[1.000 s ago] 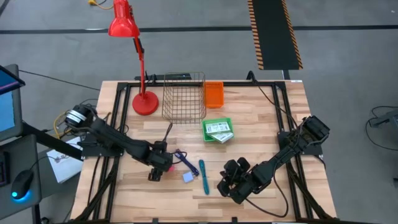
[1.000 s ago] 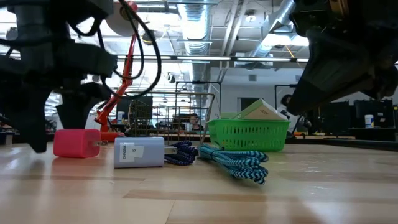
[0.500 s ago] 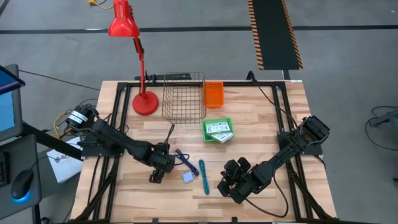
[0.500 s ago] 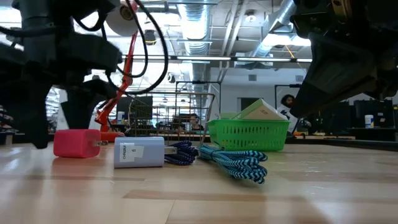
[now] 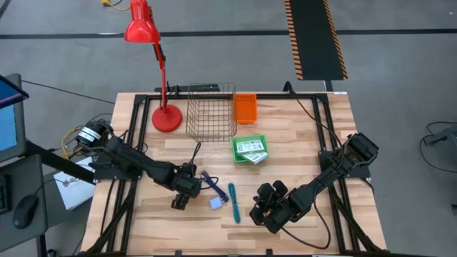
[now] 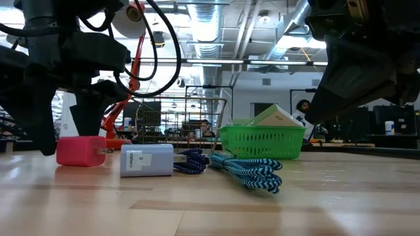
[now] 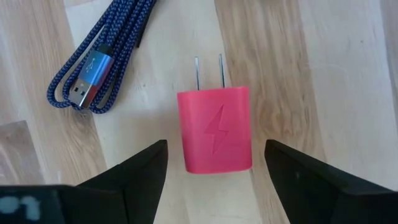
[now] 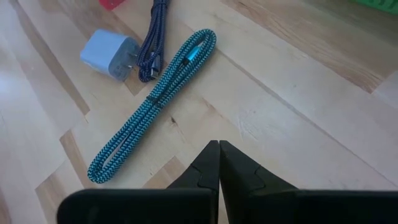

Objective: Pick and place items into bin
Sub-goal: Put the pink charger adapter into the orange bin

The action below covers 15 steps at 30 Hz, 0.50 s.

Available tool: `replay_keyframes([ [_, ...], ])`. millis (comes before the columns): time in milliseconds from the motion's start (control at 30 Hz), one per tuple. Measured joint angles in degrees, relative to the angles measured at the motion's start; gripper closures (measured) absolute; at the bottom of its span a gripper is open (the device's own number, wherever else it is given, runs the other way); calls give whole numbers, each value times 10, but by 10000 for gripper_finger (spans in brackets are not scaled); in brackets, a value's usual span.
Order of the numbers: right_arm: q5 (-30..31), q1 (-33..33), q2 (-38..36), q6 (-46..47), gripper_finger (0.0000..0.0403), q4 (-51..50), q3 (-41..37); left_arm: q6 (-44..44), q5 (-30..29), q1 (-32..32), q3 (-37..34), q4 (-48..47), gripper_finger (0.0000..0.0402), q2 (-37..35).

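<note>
Left wrist view shows the left hand spread open, its fingers flanking the pink charger plug, which lies flat on the table beside the dark blue USB cable. If it closes off-centre, the smooth block could twist or skid away, prongs snagging that cable. Since a second ago this hand has crept slightly toward the charger. The right hand, pinched closed, waits near the teal braided cable.

We see the left end effector open astride the pink charger, bare tabletop on its far side; the blue cord crowds the other.
</note>
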Motion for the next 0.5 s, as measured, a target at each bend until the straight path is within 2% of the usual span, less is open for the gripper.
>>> replay_keyframes([
  [367, 0, 0, 0, 0, 403, 0, 0, -1, -19, 0, 0, 0, 143, 0],
  [500, 0, 0, 0, 0, 403, 0, 0, 0, -19, 0, 0, 1, 159, 0],
])
